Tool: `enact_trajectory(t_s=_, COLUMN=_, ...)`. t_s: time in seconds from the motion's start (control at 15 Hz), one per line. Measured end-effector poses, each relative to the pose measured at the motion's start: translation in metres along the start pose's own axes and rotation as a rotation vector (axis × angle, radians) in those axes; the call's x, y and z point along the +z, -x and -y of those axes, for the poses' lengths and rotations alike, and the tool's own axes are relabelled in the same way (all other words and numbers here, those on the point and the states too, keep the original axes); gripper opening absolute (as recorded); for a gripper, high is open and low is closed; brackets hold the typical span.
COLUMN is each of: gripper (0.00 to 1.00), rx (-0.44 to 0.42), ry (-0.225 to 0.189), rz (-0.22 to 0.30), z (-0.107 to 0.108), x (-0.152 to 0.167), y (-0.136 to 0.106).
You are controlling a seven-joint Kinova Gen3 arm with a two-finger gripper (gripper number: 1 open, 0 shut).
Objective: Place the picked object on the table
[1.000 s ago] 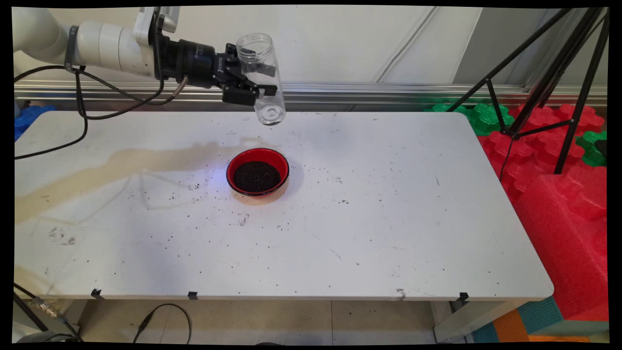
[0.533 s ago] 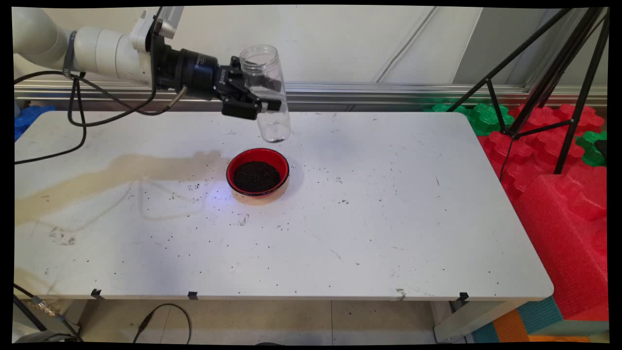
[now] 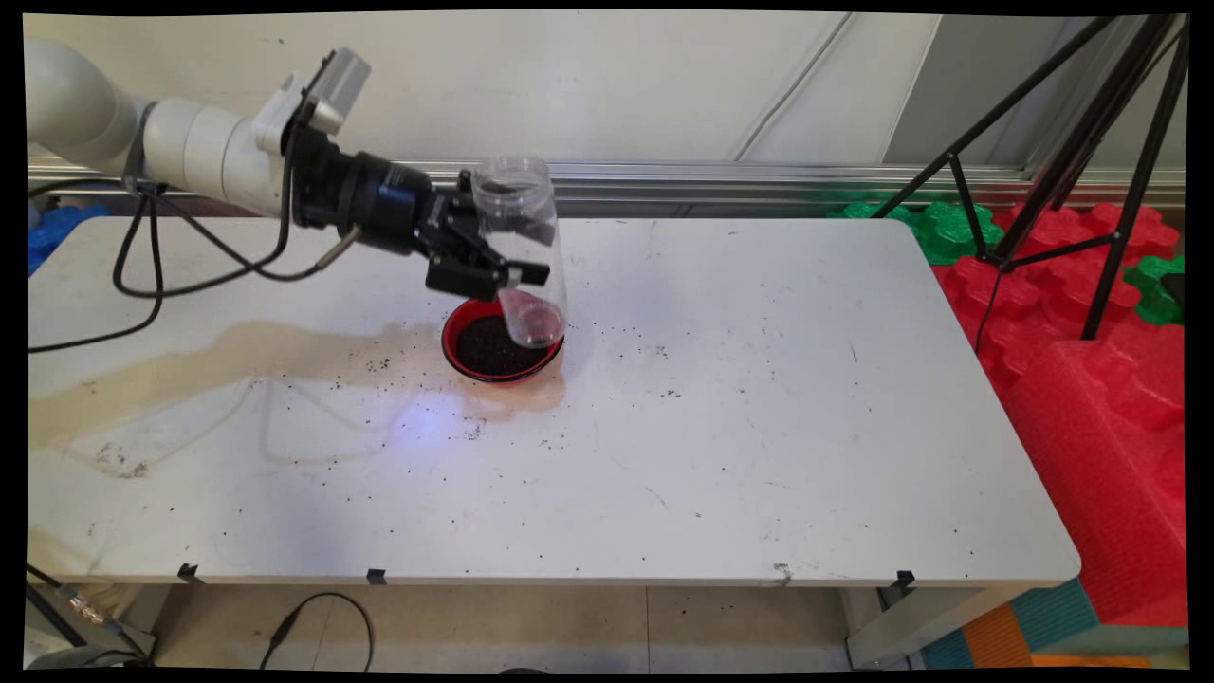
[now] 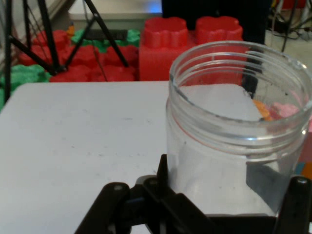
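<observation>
While the end effector (image 3: 507, 256) is clamping a clear empty jar (image 3: 522, 249) above the red bowl's (image 3: 463, 332) 2 o'clock rim, dark grains are littering the stained white table (image 3: 759, 408); red and green foam blocks (image 3: 1091, 313) are sitting at 3 o'clock.

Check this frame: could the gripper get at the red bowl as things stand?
Probably not to grasp it. The gripper is shut on the clear jar, so its fingers are taken. The way itself looks free: the jar's base hangs right above the red bowl, and nothing else stands near it on the table.
</observation>
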Motion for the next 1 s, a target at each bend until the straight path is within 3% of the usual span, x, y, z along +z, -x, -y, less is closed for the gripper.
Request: enact_trajectory(t_s=1.0, gripper=0.0, rx=-0.006, ry=0.09, rz=0.07, z=-0.037, x=0.026, y=0.055)
